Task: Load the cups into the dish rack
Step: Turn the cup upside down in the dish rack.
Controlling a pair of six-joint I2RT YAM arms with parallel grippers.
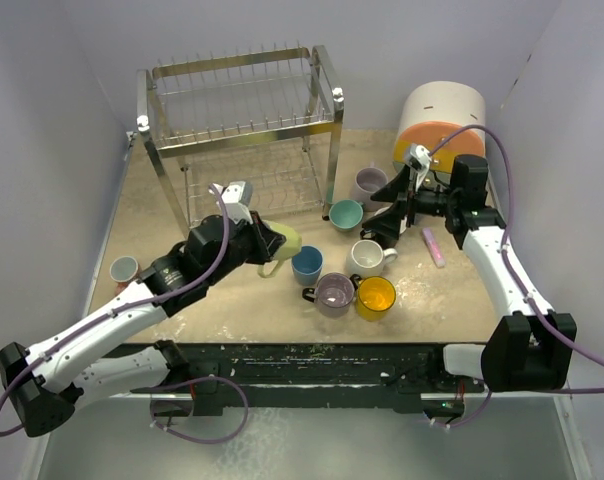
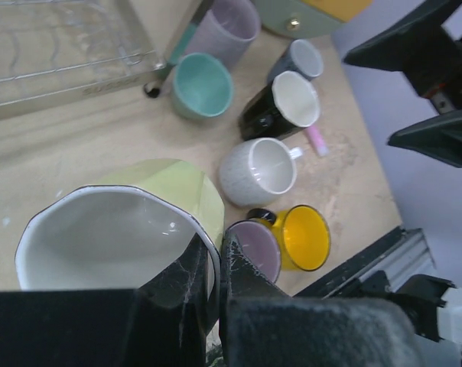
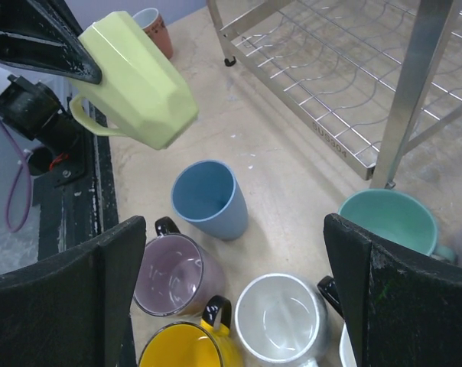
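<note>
My left gripper is shut on the rim of a pale yellow-green faceted cup, held off the table in front of the dish rack. My right gripper hangs open over the cluster of cups, holding nothing. Below it stand a blue cup, a lilac cup, a yellow cup, a white cup and a teal cup.
A tall lilac cup, a black cup and a grey cup stand behind the cluster. A small cup sits alone at the left. The round drawer unit and a pink bar are at the right.
</note>
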